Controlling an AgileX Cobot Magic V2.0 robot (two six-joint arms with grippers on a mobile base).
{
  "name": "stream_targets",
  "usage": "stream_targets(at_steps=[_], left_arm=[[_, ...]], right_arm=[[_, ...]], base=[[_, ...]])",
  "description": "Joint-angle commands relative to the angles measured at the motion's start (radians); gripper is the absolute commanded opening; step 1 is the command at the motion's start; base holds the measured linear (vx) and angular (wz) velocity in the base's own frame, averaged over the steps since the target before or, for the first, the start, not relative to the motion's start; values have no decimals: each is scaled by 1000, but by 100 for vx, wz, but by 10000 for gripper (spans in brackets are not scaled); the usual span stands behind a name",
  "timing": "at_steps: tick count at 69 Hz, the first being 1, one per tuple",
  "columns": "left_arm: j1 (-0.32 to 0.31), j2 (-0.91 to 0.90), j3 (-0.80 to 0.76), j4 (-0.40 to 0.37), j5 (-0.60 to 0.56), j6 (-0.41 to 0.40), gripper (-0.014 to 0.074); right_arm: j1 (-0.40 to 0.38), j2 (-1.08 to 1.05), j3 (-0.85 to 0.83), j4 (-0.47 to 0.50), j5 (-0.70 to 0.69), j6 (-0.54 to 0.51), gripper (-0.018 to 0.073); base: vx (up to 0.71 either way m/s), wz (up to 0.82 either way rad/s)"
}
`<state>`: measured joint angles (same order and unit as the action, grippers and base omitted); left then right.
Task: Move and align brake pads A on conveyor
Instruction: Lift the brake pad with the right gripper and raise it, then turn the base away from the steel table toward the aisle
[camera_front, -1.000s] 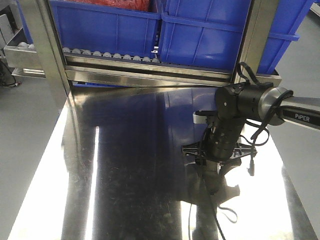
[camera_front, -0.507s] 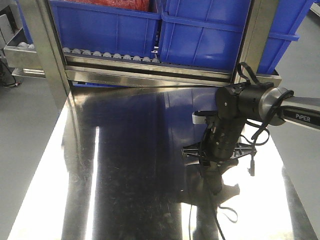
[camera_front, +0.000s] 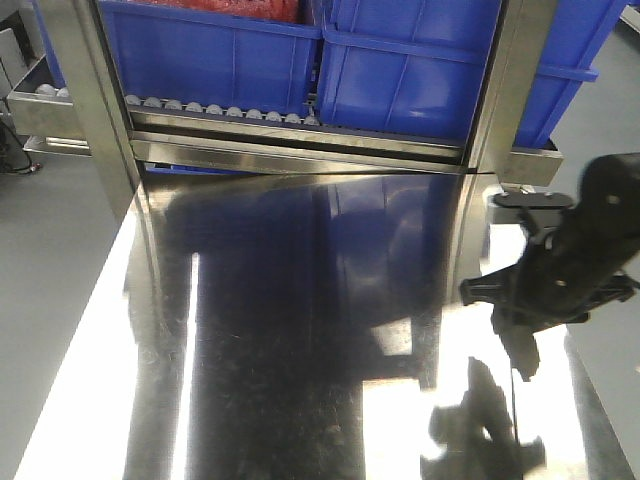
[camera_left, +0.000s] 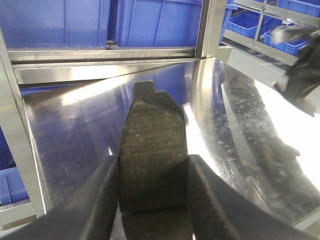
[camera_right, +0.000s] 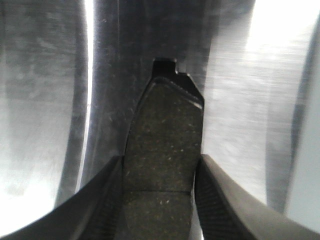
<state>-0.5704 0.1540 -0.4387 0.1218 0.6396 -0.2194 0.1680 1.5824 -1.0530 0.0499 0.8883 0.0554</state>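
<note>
The left end effector (camera_left: 152, 169) is clamped on a brake pad (camera_left: 152, 142), one finger pressed against each long edge. The pad's long axis runs straight out between the fingers, with the notched tab end farthest out. Its speckled friction face is turned to the wrist camera, and the centre groove crosses it near the grip line. The right end effector (camera_right: 160, 161) is shut the same way on a second brake pad (camera_right: 165, 127), again with the tab end leading and the friction face turned to the wrist camera. Neither pad touches anything else, and both hang above the shiny steel table (camera_front: 280, 330).

In the front view the right arm (camera_front: 570, 270) is a dark blur at the table's right edge. The left arm is out of that frame. Beyond the table stands a steel rack carrying blue bins (camera_front: 220, 50).

The conveyor appears in no view, so its direction from either end effector cannot be read, nor which arm is nearer. The step in hand looks like carrying the pads. At set-down, each pad's long axis will probably follow its wrist's heading, so alignment will depend on wrist yaw.
</note>
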Motion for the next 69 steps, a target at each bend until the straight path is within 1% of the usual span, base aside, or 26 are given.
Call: stream_targets(at_steps=[1,7,18,25,35,48,58,65,69], left_arm=[[-3,12,-29,-1,-98,1,-6],[-3,12,-29,-1,-98,1,-6],[-3,12,-29,-1,-98,1,-6],[-3,12,-29,-1,-98,1,-6],[-3,12,-29,-1,-98,1,-6],[-3,12,-29,-1,-98,1,-6],[-3,12,-29,-1,-98,1,-6],[-3,12,-29,-1,-98,1,-6],[-3,12,-29,-1,-98,1,-6]], right_arm=[[-15,-150,35,-1,-102,-26,-5],[-14,-282,102,-6,-170,-31,-5],[-14,-479,191,-23,-232,-55,-5],[-14,-605,236,-24,-280,-114,-5],[-14,-755,313,3,-352,-135,-5],[-14,-999,449,74,-476,-232,-5],[-14,-1159,556,135,-577,-250,-5],[-14,-1255,611,149,-603,-290,-5],[-14,-1291,633,149,-609,-292,-5]], base=[[0,0],[0,0],[0,0],[0,0],[0,0],[0,0],[0,0],[0,0],[0,0]])
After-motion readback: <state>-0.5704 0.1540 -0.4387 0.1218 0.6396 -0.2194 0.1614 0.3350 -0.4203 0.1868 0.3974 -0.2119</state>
